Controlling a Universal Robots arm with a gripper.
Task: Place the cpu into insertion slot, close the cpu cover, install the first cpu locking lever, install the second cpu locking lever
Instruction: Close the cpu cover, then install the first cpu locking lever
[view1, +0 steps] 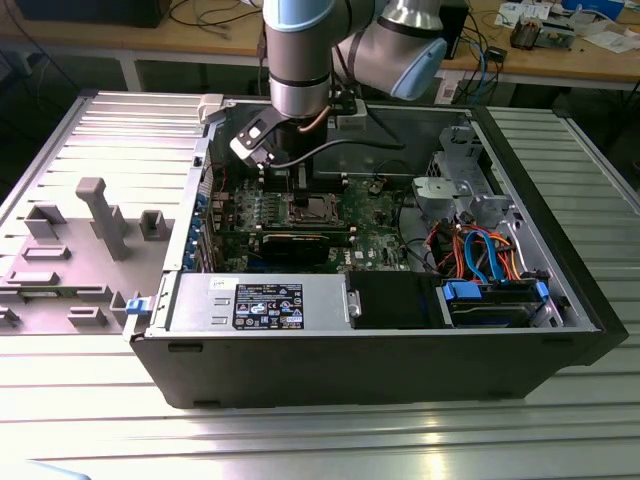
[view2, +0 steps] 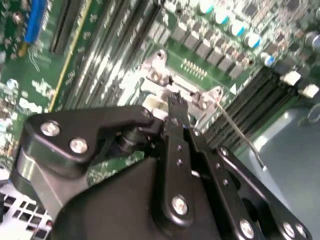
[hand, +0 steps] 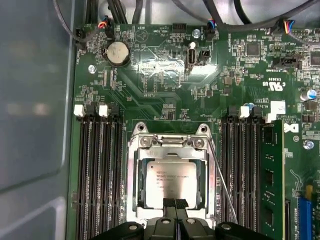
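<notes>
One arm (view1: 300, 60) on the job, reaching down into the open computer case (view1: 400, 370) that lies on its side on the ribbed metal table (view1: 500, 430). Lying flat like that puts the green motherboard (hand: 165, 85) face up, so the tool can come in straight from above.

The grey power supply (view1: 260, 300) sits along the case's near wall, well clear of the action. On the board, the long memory slots (hand: 97, 165) flank the insertion slot (view1: 305, 208) on both sides, which leaves only a tight corridor to work in.

Now the socket itself. The cpu (hand: 170, 180) is seated in the insertion slot, silver top showing through the window of the cpu cover (hand: 172, 151), and that frame looks folded down flat around the chip.

Beside it a thin wire locking lever (hand: 222, 185) slants away from the socket, by the look of it not latched.

And the gripper (hand: 175, 205): fingertips pinched together with nothing visible between them, poised right at the edge of the cover, likely placed there to bear on the frame.
</notes>
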